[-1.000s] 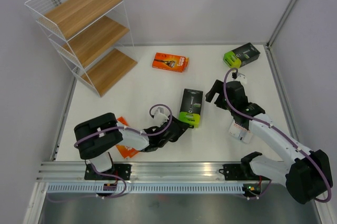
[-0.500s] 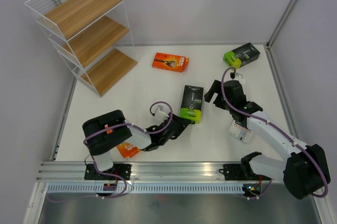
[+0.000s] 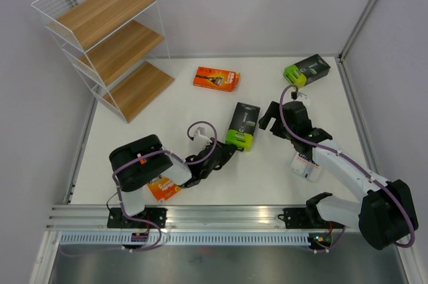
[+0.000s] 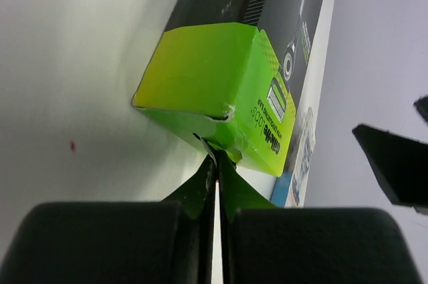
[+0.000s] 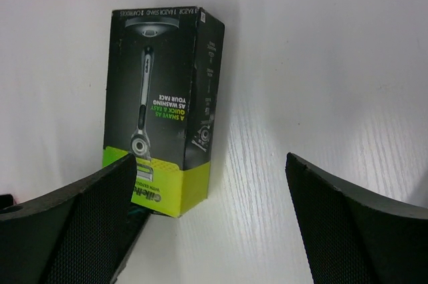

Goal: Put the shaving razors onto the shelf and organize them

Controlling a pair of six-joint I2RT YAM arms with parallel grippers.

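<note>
A black razor pack with a lime-green end (image 3: 242, 125) lies in the middle of the table. My left gripper (image 3: 227, 147) is shut, its tips (image 4: 215, 160) pressed against the torn flap of that green end (image 4: 207, 77). My right gripper (image 3: 267, 115) hovers open just right of the same pack (image 5: 164, 110), its fingers (image 5: 87, 217) spread wide and holding nothing (image 5: 210, 164). One orange pack (image 3: 216, 78) lies farther back. Another orange pack (image 3: 162, 189) lies partly under my left arm. A second black-and-green pack (image 3: 306, 70) sits at the back right. The shelf (image 3: 110, 37) stands at the back left.
A white-and-blue pack (image 3: 304, 166) lies under my right forearm and shows past the green end in the left wrist view (image 4: 299, 164). The table's white side walls close in the left and right edges. The aluminium rail (image 3: 221, 217) with both arm bases runs along the near edge.
My left gripper has gone from part-open to shut and pushed forward. The black-and-green pack slid slightly straight back. My right gripper edged a little to the left.
</note>
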